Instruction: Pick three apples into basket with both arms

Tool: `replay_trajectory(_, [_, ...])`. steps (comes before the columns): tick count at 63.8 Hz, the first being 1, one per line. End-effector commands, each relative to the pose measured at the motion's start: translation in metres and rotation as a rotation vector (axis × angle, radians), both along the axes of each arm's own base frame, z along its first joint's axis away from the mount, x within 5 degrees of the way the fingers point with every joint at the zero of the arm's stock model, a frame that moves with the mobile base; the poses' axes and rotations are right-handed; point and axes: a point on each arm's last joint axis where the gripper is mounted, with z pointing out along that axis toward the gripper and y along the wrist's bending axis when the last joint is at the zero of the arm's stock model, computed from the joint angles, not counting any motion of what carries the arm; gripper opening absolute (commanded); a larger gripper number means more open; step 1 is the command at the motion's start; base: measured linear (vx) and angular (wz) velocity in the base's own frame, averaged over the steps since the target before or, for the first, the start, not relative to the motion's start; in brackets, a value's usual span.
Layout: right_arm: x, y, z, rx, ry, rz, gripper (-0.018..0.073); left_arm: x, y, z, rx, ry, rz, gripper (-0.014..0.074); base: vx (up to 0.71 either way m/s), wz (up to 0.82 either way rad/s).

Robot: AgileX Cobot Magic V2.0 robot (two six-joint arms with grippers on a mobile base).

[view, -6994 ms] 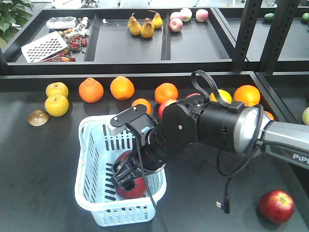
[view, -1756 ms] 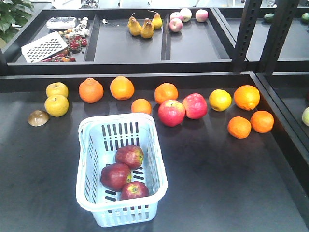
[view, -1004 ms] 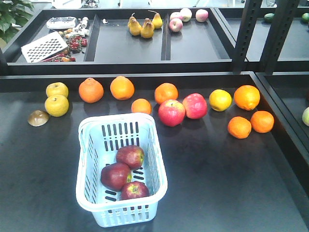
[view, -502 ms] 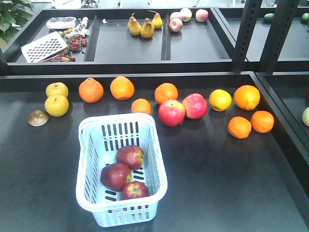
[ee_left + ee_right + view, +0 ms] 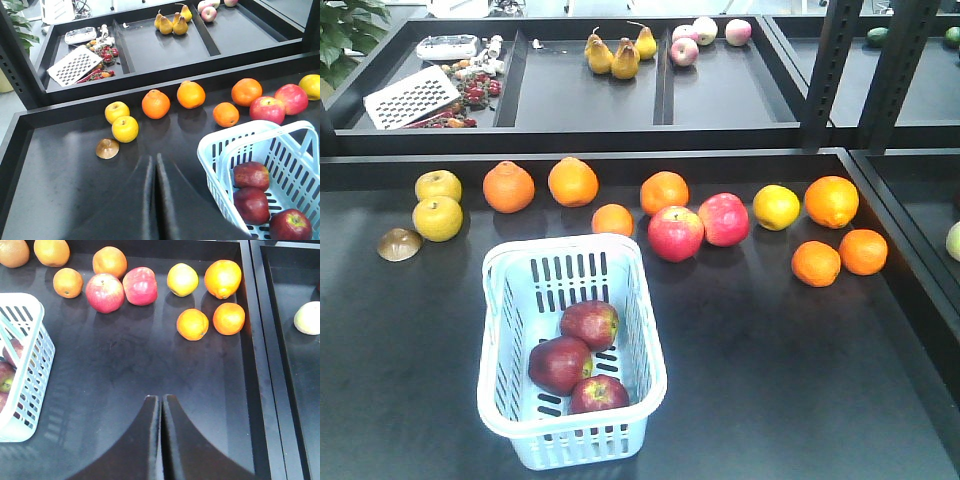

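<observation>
Left wrist view: left gripper (image 5: 153, 165) at bottom centre, fingers pressed together, holding nothing, above bare dark tabletop. Right gripper (image 5: 161, 402) likewise closed and empty. Right of the left gripper sits the basket (image 5: 216, 145), lower right of frame; three apples (image 5: 578, 356) lie inside, clustered and touching. Pink-red apples (image 5: 697, 227) and oranges (image 5: 664, 192) line the table behind.

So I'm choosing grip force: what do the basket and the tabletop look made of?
The basket looks like moulded plastic, pale blue-white and slightly glossy: its thin walls have regular slots and a rounded rim. The tabletop is black, smooth and faintly sheened, showing soft reflections of the fruit; whether it is coated metal or laminate can't be told.
</observation>
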Motion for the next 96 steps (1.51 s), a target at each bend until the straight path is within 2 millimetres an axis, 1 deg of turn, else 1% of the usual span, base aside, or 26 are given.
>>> replay_trajectory(1, [0.001, -0.001, 0.012, 0.002, -0.085, -0.009, -0.0008, 0.0, 0.0, 0.013, -0.018, -0.085, -0.008, -0.0006, 0.0, 0.0])
replay_trajectory(19, [0.001, -0.001, 0.012, 0.002, -0.085, -0.009, -0.0008, -0.001, 0.001, 0.012, -0.007, -0.071, 0.002, -0.0006, 0.0, 0.0])
replay_trajectory(24, [0.001, -0.001, 0.012, 0.002, -0.085, -0.009, -0.0008, -0.004, 0.002, 0.012, -0.014, -0.097, -0.006, -0.0006, 0.0, 0.0])
replay_trajectory(28, [0.001, -0.001, 0.012, 0.002, -0.085, -0.009, -0.0008, -0.007, 0.002, 0.007, -0.029, -0.127, -0.026, -0.0006, 0.0, 0.0])
replay_trajectory(32, [0.001, -0.001, 0.012, 0.002, -0.085, -0.009, -0.0008, -0.01, 0.001, -0.006, -0.044, -0.159, -0.057, -0.0006, 0.0, 0.0])
replay_trajectory(37, [0.001, -0.001, 0.012, 0.002, -0.084, -0.009, -0.0008, -0.012, -0.003, -0.029, -0.055, -0.196, -0.099, -0.0006, 0.0, 0.0])
replay_trajectory(44, [0.001, -0.001, 0.012, 0.002, -0.084, -0.009, -0.0008, -0.015, -0.005, -0.068, -0.086, -0.238, -0.13, -0.0006, 0.0, 0.0])
replay_trajectory(50, [0.001, -0.001, 0.012, 0.002, -0.084, -0.009, -0.0008, -0.016, -0.006, -0.108, -0.106, -0.259, -0.13, -0.0006, 0.0, 0.0])
replay_trajectory(56, [0.001, -0.001, 0.012, 0.002, -0.081, -0.008, -0.0008, -0.021, -0.004, -0.143, -0.142, -0.3, -0.123, -0.0006, 0.0, 0.0])
replay_trajectory(62, [0.001, -0.001, 0.012, 0.002, -0.081, -0.008, -0.0008, -0.028, -0.002, -0.17, -0.191, -0.337, -0.098, -0.0006, 0.0, 0.0])
replay_trajectory(70, [0.001, -0.001, 0.012, 0.002, -0.081, -0.008, -0.0008, -0.034, 0.002, -0.2, -0.24, -0.374, -0.04, -0.0006, 0.0, 0.0])
replay_trajectory(74, [0.001, -0.001, 0.012, 0.002, -0.081, -0.008, -0.0008, -0.035, 0.004, -0.214, -0.248, -0.377, -0.011, -0.0006, 0.0, 0.0])
replay_trajectory(83, [0.001, -0.001, 0.012, 0.002, -0.082, -0.008, -0.0008, -0.034, 0.006, -0.236, -0.265, -0.395, 0.043, -0.0006, 0.0, 0.0])
replay_trajectory(87, [0.001, -0.001, 0.012, 0.002, -0.082, -0.008, -0.0008, -0.034, 0.007, -0.238, -0.265, -0.376, 0.064, -0.0006, 0.0, 0.0])
replay_trajectory(96, [0.001, -0.001, 0.012, 0.002, -0.082, -0.008, -0.0008, -0.034, 0.007, -0.236, -0.231, -0.396, 0.061, -0.0006, 0.0, 0.0])
